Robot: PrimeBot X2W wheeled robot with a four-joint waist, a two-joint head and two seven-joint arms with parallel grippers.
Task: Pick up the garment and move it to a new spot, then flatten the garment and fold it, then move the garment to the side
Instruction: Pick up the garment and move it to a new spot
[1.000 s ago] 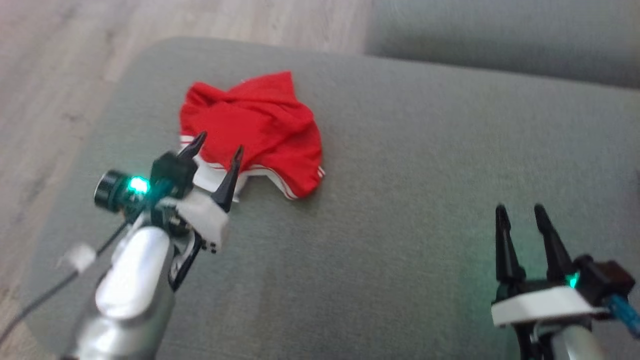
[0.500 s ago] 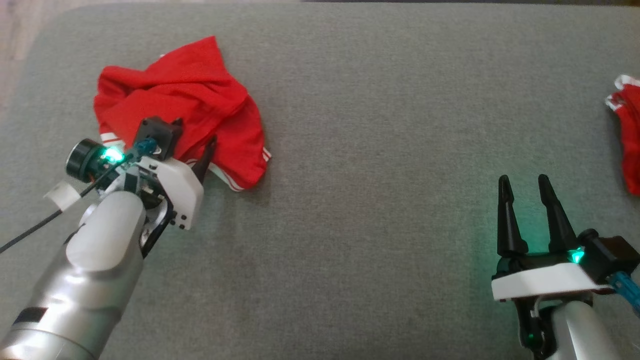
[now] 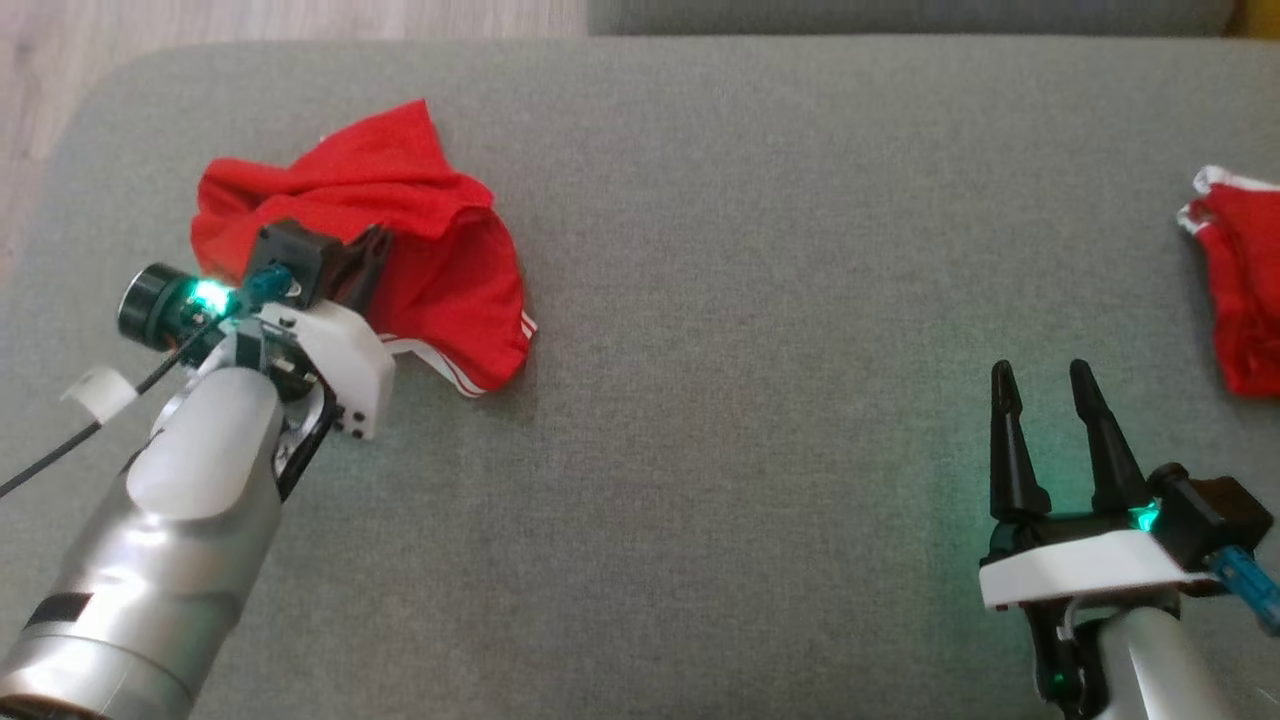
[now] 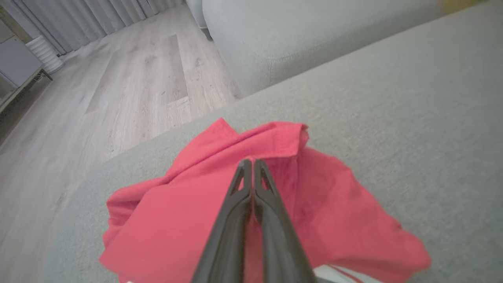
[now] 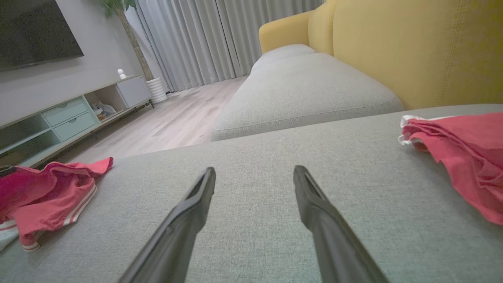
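A crumpled red garment (image 3: 440, 280) with white-striped edges lies at the left end of the grey sofa cushion (image 3: 750, 300). My left gripper (image 3: 372, 245) is pushed into its near side, jaws shut on a pinch of the garment. In the left wrist view the two fingers (image 4: 235, 204) press together at the left gripper's tip (image 4: 251, 162), with the garment (image 4: 177, 204) bunched around them. My right gripper (image 3: 1040, 372) stands open over bare cushion at the lower right, holding nothing. From the right wrist the right gripper (image 5: 255, 171) gapes wide, the garment (image 5: 47, 188) far to its left.
A second red piece of clothing (image 3: 1240, 290) lies at the cushion's right edge, also seen as the red clothing (image 5: 463, 157) from the right wrist. Wood floor (image 3: 60, 60) lies beyond the cushion's left corner. Another grey cushion (image 5: 306, 86) and a yellow backrest (image 5: 412, 47) stand behind.
The camera has swung, shifting the whole picture. My left gripper reached forward into the garment and went from open to shut on the fabric. The right gripper stays open.
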